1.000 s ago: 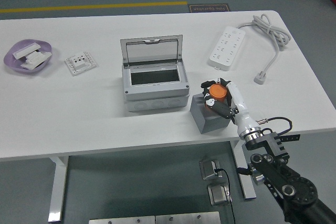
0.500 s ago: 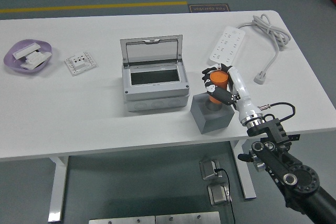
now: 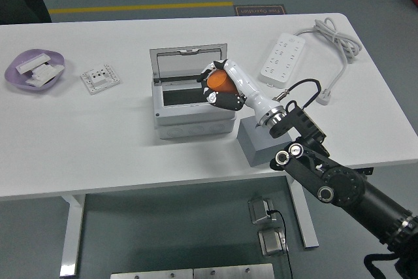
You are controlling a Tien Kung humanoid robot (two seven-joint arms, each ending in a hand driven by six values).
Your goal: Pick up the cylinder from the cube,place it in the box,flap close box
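My right hand [image 3: 221,85] is shut on the orange cylinder [image 3: 219,81] and holds it in the air over the right part of the grey box [image 3: 192,114]. The box's clear lid [image 3: 189,62] stands open, tilted back. The grey cube [image 3: 260,144] sits just right of the box near the table's front edge, partly hidden by my right forearm [image 3: 307,158]. The left arm does not show.
A white power strip [image 3: 283,61] with its cord [image 3: 336,50] lies at the back right. A white socket plate [image 3: 100,78] and a purple dish [image 3: 34,70] holding white parts sit at the left. A dark shape fills the top left corner.
My right hand has lifted the orange cylinder off the cube and carried it left, over the open box. The arm has swung inward.
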